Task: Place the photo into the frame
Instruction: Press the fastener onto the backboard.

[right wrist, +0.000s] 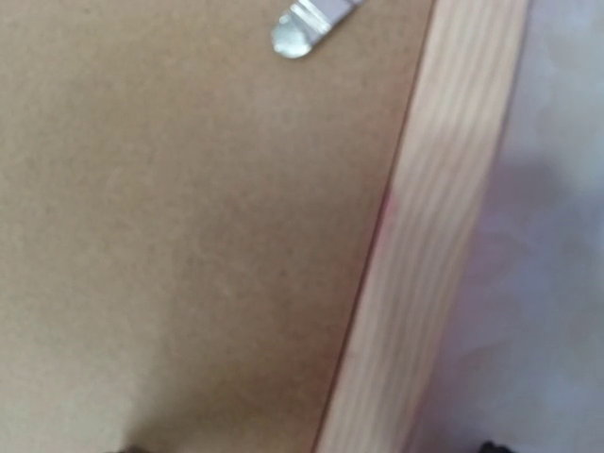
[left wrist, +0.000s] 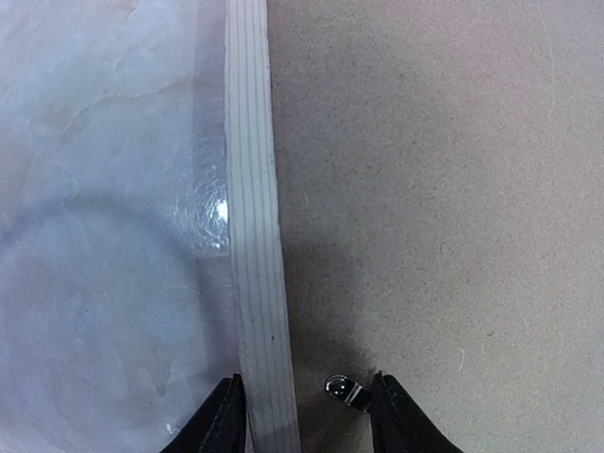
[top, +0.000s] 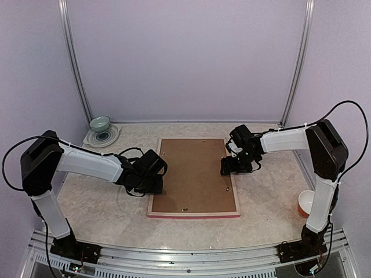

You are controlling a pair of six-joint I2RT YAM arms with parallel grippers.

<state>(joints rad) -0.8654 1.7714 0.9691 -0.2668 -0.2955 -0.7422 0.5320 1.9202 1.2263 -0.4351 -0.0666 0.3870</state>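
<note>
Frame (top: 194,214): face down on table (top: 104,214), backing board (top: 194,171) seated; photo unseen
Left claw (left wrist: 307,420): half open, astride left rail and metal tab (left wrist: 344,391)
Right claw (top: 232,166): wide, over right rail
Advice: nudge tab gently, likely steadying frame opposite

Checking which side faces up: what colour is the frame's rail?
The frame rail is pale wood with fine grain, clearest in the right wrist view.
</note>
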